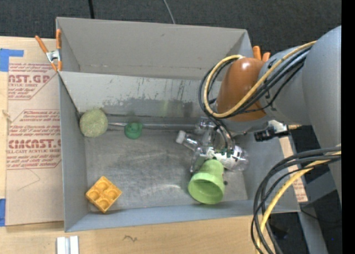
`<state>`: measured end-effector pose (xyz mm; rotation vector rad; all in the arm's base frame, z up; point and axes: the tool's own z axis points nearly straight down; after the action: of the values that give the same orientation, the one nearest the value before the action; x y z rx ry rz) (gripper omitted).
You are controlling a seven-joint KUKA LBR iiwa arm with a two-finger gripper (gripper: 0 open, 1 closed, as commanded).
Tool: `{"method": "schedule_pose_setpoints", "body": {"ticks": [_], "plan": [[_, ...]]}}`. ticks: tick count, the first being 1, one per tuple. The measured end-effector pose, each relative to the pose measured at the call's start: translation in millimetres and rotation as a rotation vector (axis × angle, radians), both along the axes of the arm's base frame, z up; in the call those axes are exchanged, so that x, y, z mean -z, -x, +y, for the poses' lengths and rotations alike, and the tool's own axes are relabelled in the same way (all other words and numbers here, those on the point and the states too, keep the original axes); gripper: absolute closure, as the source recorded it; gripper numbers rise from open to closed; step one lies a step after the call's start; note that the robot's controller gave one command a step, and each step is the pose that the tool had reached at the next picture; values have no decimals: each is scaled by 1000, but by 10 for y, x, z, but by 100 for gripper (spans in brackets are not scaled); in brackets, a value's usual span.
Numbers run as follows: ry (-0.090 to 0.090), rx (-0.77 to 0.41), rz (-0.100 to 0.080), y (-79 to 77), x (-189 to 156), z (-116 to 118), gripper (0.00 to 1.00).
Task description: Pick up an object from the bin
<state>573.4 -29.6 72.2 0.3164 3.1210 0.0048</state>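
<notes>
Camera view, and here's the arm coming in from the right, its orange wrist cover and loops of yellow-and-black cable hanging over the right half of the grey metal bin. Low down near the floor, the pincer sits right at the narrow end of a light green plastic cup. That cup lies tipped on its side near the front right corner, wide end turned toward the front wall. Is the pincer spread or pressed together? I cannot tell; the metalwork and the cup's base overlap, so I won't call it a grip.

Why there? My read is that the narrow end is the easier part to take hold of, and a cup lying on its side could roll if nudged at the wide rim. This looks like the closing-in stage, with the lift not yet done.

A clear plastic bottle lies right by the pincer and the cup; everything else is well apart and out of the way. A yellow studded plastic block rests in the front left corner. A pale green fuzzy ball sits against the left wall at the back. Just beside it is a small dark green rounded piece. The bottle crowds the pincer and the cup, so the approach is tight. The risk, as I see it, is the cup sliding toward the front wall.
</notes>
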Motion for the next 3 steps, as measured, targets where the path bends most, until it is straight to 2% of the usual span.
{"method": "schedule_pose_setpoints", "body": {"ticks": [1, 2, 3], "plan": [[2, -32, 3, 68, -368, 85, 0], [1, 171, 3, -20, -46, 181, 0], [-3, 242, -7, 114, -21, 185, 100]]}}
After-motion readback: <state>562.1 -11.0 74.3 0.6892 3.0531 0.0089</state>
